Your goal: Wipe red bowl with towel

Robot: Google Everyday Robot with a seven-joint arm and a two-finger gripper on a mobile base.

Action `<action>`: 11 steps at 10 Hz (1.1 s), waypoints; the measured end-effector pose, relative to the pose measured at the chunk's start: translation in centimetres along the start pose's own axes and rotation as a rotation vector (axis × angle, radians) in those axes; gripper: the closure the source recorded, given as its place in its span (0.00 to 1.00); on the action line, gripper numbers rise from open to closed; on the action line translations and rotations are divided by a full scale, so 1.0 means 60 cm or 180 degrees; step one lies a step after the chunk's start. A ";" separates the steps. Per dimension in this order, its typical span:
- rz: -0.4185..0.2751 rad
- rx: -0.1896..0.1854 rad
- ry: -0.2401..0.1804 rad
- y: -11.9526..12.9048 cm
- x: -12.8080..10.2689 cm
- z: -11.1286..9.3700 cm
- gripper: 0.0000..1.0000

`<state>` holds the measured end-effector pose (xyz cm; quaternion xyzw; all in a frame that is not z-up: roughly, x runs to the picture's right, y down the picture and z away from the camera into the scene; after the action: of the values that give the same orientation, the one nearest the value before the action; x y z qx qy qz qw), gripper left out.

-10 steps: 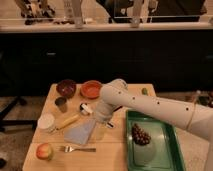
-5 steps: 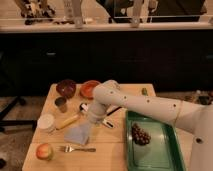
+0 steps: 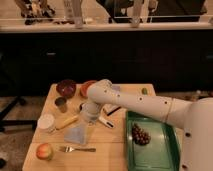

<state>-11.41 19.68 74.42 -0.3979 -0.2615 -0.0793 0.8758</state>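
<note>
Towel (image 3: 76, 135) first: it lay flat on the near-left part of the counter (image 3: 65, 162), just beyond the fork (image 3: 77, 149), pale and thin. You could have judged it light, limp and quick to bunch. A pinch at its far edge or a corner, pressed down against the wood, would have suited better than the middle. Your pincer (image 3: 86, 121) hung over that far edge with its jaws wide, gripping nothing I could see. Slightly right and farther back sat the red bowl (image 3: 86, 89), half hidden behind the arm. It looked small, rigid and probably light, so it might have slid under a wiping push.
</note>
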 end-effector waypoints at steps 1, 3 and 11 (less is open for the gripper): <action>0.0002 0.0001 0.0000 0.000 0.000 0.000 0.20; 0.0017 0.0021 -0.0015 0.001 0.003 -0.002 0.20; 0.0473 0.0336 0.0094 -0.009 0.053 0.043 0.20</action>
<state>-9.90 21.47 77.83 -0.3683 -0.2222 -0.0060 0.9028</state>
